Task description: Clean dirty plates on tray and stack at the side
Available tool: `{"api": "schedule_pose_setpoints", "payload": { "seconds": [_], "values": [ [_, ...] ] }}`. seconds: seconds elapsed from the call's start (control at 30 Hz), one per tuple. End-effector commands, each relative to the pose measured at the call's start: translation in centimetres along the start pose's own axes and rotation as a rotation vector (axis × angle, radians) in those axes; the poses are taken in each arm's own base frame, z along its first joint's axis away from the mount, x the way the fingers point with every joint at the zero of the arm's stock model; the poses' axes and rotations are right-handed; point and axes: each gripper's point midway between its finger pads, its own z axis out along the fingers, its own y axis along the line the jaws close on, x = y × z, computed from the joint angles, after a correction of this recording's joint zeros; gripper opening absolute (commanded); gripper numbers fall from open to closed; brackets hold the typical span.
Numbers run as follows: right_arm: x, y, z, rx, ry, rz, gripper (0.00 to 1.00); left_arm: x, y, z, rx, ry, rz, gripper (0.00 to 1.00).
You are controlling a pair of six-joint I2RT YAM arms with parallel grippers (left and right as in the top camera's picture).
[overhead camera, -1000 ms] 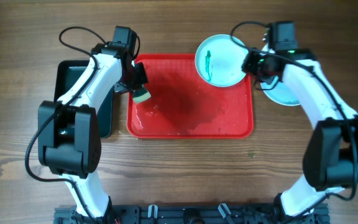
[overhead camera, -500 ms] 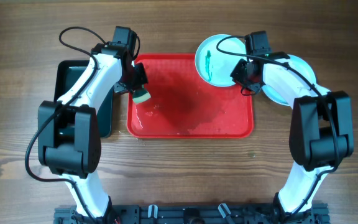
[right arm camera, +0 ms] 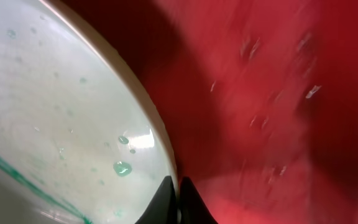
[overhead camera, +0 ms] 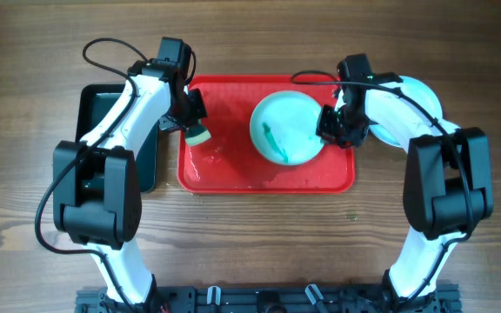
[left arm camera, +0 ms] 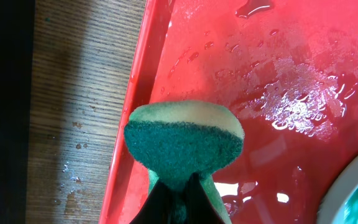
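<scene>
A pale turquoise plate (overhead camera: 287, 128) with a teal-green smear lies over the middle right of the red tray (overhead camera: 233, 165). My right gripper (overhead camera: 330, 127) is shut on its right rim; the right wrist view shows the plate (right arm camera: 55, 124) pinched at the edge by the fingers (right arm camera: 176, 199) above the tray (right arm camera: 278, 93). My left gripper (overhead camera: 191, 122) is shut on a green and yellow sponge (overhead camera: 199, 134), held over the tray's left part. In the left wrist view the sponge (left arm camera: 184, 140) hangs over the wet tray (left arm camera: 278, 68). Another pale plate (overhead camera: 411, 109) lies on the table right of the tray, mostly under my right arm.
A dark green tray (overhead camera: 94, 113) sits on the wooden table left of the red tray. Water puddles (overhead camera: 268, 174) lie on the red tray's floor. A plate rim (left arm camera: 353, 186) shows at the lower right of the left wrist view.
My right gripper has carried the smeared plate from the tray's far right corner down and left to the tray's middle right. The left arm and sponge have not moved.
</scene>
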Motion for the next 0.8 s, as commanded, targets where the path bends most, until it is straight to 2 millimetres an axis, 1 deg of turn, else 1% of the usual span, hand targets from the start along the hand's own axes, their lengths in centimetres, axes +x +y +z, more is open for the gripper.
{"api": "schedule_pose_setpoints", "payload": {
  "seconds": [0.0,0.07,0.13,0.2,0.27,0.37,0.43,0.5,0.6,0.7,0.77],
  "values": [
    [1.9,1.3,0.2,-0.083,0.079,-0.201,0.09,-1.0,-0.5,-1.7,0.012,-0.052,0.0,0.04],
    [1.5,1.8,-0.3,-0.101,0.054,-0.297,0.2,-1.0,-0.5,-1.7,0.012,-0.052,0.0,0.04],
    [0.4,2.2,-0.8,-0.107,0.013,-0.363,0.35,-1.0,-0.5,-1.7,0.012,-0.052,0.0,0.04],
    [-1.0,2.3,-1.1,-0.087,-0.045,-0.394,0.44,-1.0,-0.5,-1.7,0.012,-0.052,0.001,0.04],
    [-2.9,2.1,-1.1,-0.046,-0.124,-0.416,0.54,-1.0,-0.5,-1.7,0.012,-0.052,0.001,0.04],
    [-4.7,2.9,-1.4,-0.051,-0.205,-0.487,0.56,-1.0,-0.5,-1.7,0.012,-0.052,0.001,0.04],
    [-5.6,3.4,-1.7,-0.058,-0.249,-0.536,0.56,-1.0,-0.5,-1.7,0.012,-0.052,0.0,0.04],
    [-6.0,3.6,-1.7,-0.057,-0.275,-0.59,0.56,-1.0,-0.5,-1.7,0.012,-0.052,0.001,0.04],
    [-6.2,3.7,-1.8,-0.047,-0.284,-0.657,0.55,-1.0,-0.5,-1.7,0.012,-0.052,0.001,0.04],
    [-6.0,3.6,-1.5,-0.047,-0.281,-0.668,0.55,-1.0,-0.5,-1.7,0.012,-0.052,0.001,0.04],
    [-5.9,3.4,-1.1,-0.046,-0.281,-0.668,0.49,-1.0,-0.5,-1.7,0.012,-0.052,0.001,0.04]
  ]
}}
